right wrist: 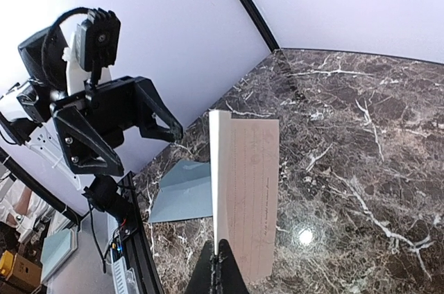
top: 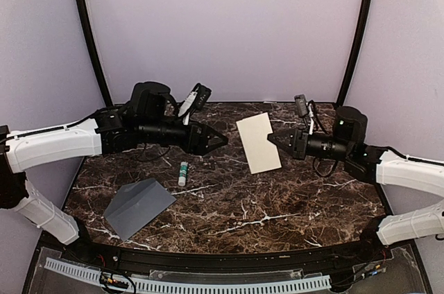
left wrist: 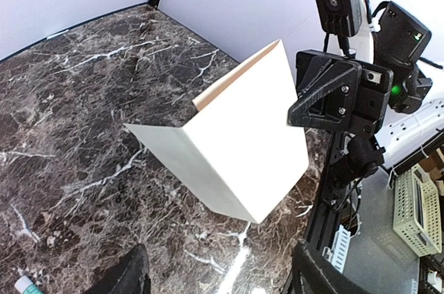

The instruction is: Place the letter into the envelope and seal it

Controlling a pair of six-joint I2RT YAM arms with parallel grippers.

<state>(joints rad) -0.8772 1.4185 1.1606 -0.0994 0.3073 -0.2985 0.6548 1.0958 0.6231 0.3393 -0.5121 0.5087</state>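
Right gripper (top: 272,137) level, pinching the letter (top: 258,143) aloft — left gripper (top: 223,141) level, facing it, jaws wide, empty

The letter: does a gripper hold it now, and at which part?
The right gripper holds the letter, pinched at the side edge that faces that arm. The left gripper is open and holds nothing.

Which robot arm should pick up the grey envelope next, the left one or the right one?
Left. The left gripper is open and empty, and the envelope lies on its side of the table. The right gripper is busy pinching the letter up in the air.
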